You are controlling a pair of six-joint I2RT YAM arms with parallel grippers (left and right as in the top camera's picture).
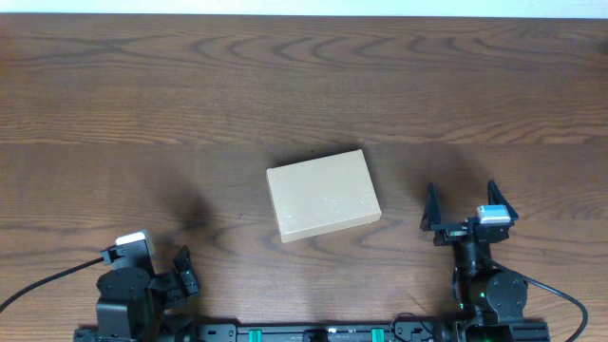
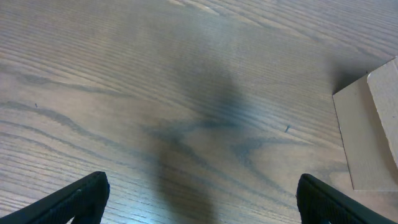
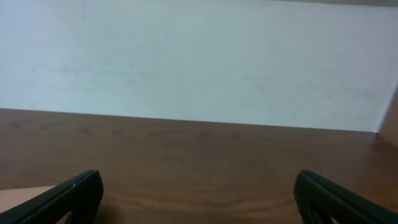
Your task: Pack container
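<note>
The container [image 1: 323,195], a plain tan cardboard box with its lid down, lies flat near the middle of the wooden table [image 1: 190,85]. My right gripper [image 1: 463,196] stands open to the box's right, apart from it, fingers pointing to the far side. At the near left my left gripper [image 1: 182,270] hangs well above the table and away from the box. In the left wrist view the left gripper [image 2: 202,190] is open over bare wood, with the container's corner [image 2: 370,134] at the right edge. The right wrist view has the right gripper [image 3: 198,186] open with nothing between its fingers.
Dark wood-grain tabletop extends all around the box. A pale wall [image 3: 199,56] rises behind the table's far edge. The arms' bases and a black rail [image 1: 313,332] line the near edge.
</note>
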